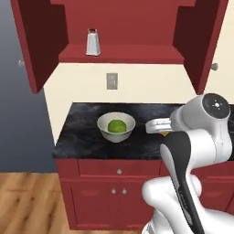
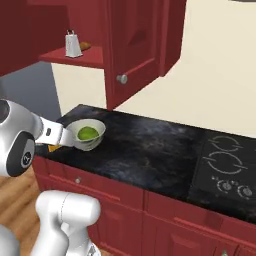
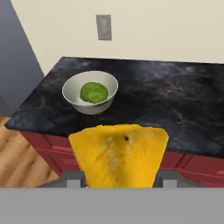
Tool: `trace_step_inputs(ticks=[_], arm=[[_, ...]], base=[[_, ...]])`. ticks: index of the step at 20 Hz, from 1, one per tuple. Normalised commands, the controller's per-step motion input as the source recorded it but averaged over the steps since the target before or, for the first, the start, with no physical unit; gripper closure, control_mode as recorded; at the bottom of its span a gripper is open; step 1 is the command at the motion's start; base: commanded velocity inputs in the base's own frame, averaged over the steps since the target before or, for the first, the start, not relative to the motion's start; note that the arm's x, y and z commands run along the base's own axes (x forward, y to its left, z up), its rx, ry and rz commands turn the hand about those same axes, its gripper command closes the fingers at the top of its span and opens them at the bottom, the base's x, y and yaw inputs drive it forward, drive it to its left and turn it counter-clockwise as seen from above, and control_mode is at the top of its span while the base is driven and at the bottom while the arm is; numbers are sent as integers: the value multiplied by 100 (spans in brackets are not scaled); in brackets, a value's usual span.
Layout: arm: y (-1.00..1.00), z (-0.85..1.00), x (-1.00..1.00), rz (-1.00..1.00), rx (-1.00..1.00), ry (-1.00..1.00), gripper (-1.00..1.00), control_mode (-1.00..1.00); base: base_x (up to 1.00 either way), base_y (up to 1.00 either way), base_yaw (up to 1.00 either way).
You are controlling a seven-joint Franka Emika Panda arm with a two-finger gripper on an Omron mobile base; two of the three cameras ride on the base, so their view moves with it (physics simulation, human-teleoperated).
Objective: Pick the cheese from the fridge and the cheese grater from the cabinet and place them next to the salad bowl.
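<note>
Cheese grater [image 1: 93, 42] dull silver metal; counter [image 3: 175, 96] glossy black marble; salad bowl [image 3: 90, 92] smooth off-white; cheese [image 3: 119, 154] matt yellow-orange

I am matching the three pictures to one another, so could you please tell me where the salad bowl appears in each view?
Left base view: the salad bowl sits at centre, on the black counter, below the wall socket.
Right base view: centre-left, near the counter's left end.
Hand view: upper left of centre, beyond the cheese.
Shared landmark: the counter's left end.
</note>
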Motion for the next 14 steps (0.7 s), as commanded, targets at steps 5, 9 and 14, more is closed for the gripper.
trace_step_inputs(ticks=[5, 9, 14], arm=[[0, 0, 0, 0, 0, 0, 100, 100], [0, 0, 0, 0, 0, 0, 100, 100], [0, 0, 0, 0, 0, 0, 100, 100]], base=[[39, 67, -55], [40, -4, -44], [36, 14, -25]])
